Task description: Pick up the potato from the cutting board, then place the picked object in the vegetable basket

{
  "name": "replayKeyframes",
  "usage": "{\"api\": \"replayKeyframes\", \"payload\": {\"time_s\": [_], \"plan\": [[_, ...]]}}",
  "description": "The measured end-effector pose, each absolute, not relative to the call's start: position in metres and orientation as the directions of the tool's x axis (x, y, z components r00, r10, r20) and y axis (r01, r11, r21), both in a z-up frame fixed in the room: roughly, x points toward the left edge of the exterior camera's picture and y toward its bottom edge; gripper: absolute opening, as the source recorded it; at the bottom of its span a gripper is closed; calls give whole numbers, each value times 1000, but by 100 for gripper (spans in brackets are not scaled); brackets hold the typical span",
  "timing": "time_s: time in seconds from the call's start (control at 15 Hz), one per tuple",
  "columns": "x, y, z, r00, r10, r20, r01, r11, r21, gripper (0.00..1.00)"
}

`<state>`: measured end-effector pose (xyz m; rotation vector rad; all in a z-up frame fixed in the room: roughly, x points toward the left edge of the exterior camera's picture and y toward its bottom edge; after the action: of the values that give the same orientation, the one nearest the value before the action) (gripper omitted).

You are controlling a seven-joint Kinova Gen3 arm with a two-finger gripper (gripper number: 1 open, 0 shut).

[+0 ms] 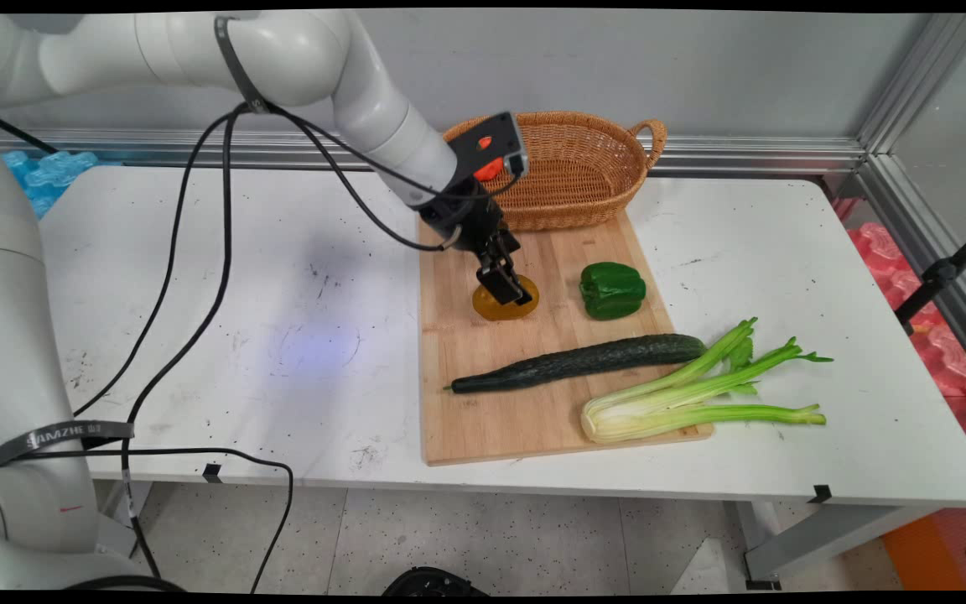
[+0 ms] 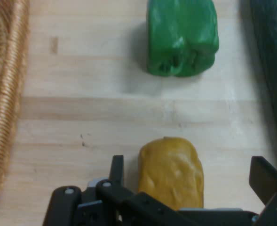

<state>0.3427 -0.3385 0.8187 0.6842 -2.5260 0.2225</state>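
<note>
Main view showed the white worktop point(image 1: 198, 335) carrying a wooden cutting board point(image 1: 491, 419), and on it the yellow potato-like piece point(image 1: 506, 300) lay directly under the tool point(image 1: 506, 289), its long axis running between the wide-spread, not yet touching fingers point(image 2: 266, 175).

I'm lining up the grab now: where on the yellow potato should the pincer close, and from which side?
Grip the yellow potato across its short width, at the middle, coming down from above. It lies flat on the cutting board, lengthwise between the open fingers in the hand view, so its long sides face them. The pincer already sits over it; the green pepper stands clear.
</note>
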Motion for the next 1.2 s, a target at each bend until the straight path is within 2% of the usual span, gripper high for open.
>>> {"api": "replayKeyframes", "payload": {"time_s": [0.87,0.93,1.2], "plan": [[348,-349,779,-750,-445,489,-517,856,-13,100],[348,-350,778,-750,-446,488,-517,856,-11,0],[347,-351,774,-741,-459,491,-524,852,6,0]]}}
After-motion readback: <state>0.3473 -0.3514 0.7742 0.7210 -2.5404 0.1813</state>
